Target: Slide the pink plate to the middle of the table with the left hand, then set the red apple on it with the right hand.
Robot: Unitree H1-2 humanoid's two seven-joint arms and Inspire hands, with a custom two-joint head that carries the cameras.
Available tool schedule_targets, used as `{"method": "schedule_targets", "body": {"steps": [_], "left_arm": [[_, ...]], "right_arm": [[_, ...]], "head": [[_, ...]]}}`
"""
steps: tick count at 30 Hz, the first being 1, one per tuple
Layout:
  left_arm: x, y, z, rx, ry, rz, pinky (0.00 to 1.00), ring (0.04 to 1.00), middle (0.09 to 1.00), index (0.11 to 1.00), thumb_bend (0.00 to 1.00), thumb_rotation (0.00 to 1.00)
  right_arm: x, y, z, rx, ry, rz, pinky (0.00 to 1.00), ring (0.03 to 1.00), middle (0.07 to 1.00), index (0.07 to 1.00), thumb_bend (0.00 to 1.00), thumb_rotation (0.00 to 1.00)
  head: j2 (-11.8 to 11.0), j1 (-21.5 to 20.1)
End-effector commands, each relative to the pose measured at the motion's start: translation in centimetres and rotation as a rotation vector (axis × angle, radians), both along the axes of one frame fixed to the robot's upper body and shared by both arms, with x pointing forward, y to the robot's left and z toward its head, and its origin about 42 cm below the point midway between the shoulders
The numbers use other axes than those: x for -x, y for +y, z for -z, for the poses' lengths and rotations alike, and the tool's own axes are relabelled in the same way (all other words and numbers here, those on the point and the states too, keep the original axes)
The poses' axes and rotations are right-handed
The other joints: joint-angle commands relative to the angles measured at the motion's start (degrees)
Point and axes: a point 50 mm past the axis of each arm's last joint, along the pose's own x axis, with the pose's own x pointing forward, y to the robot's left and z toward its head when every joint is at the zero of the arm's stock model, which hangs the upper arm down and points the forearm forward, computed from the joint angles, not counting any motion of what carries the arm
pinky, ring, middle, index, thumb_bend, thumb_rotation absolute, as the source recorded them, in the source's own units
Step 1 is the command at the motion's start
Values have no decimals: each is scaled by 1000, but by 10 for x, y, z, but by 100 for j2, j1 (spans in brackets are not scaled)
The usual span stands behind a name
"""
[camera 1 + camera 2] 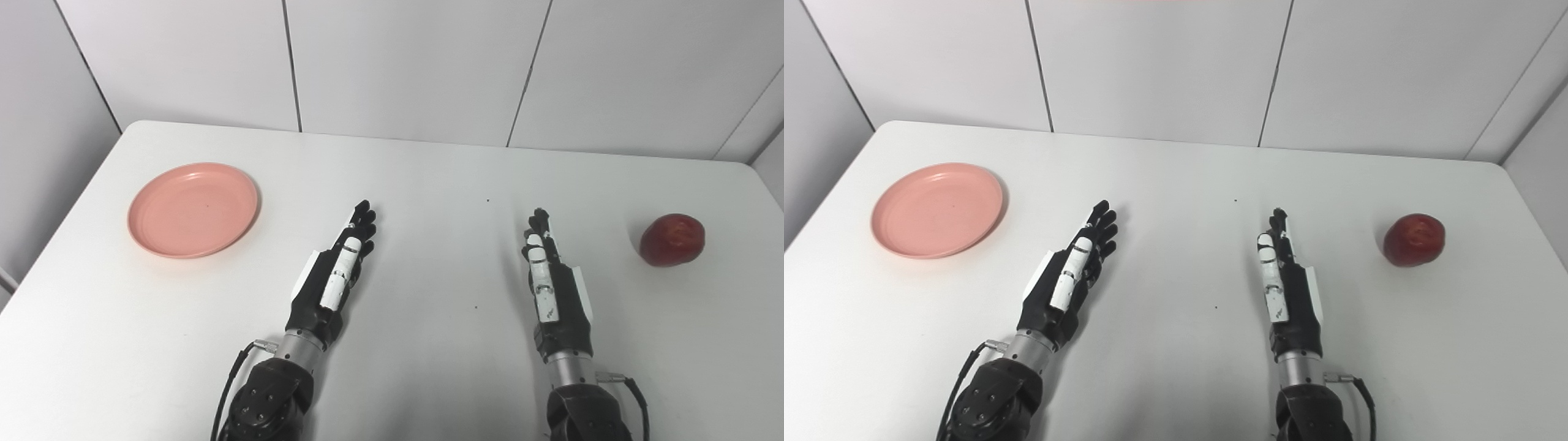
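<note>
While both of my hands lie extended over the white tabletop (429, 184) with fingers straight and nothing in them, the pink plate (193, 209) sits well off to my left, toward the far left corner, and the red apple (672, 239) rests well off to my right. My left hand (334, 272) points forward and slightly right, away from the plate, and is apart from it; my right hand (551, 282) is likewise clear of the apple. I judge the plate to be light, stiff plastic with a low raised rim, likely to skate easily on this smooth surface, so I would set my fingertips against the rim's far left side and push gently. I expect the apple to be firm, round, glossy and prone to roll, so I would wrap my fingers around its widest part.
</note>
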Motion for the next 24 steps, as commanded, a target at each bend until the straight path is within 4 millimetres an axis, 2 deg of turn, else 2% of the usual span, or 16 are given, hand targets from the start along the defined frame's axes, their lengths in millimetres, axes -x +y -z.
{"method": "schedule_targets", "body": {"steps": [1, 14, 24], "left_arm": [[-2, -8, -13, 14, -62, 0, 1000, 1000, 1000, 1000, 454, 1000], [-2, -9, -10, 18, -65, 4, 1000, 1000, 1000, 1000, 459, 1000], [-1, -23, 1, 21, -71, 21, 1000, 1000, 1000, 1000, 442, 1000]], "right_arm": [[-2, 1, -17, -8, -100, -20, 1000, 1000, 1000, 1000, 229, 1000], [-3, 0, -15, -4, -99, -16, 1000, 1000, 1000, 1000, 216, 1000], [-2, -11, -3, -6, -80, -17, 1000, 1000, 1000, 1000, 214, 1000]], "head": [[-12, 28], [-107, 121], [-599, 741]]}}
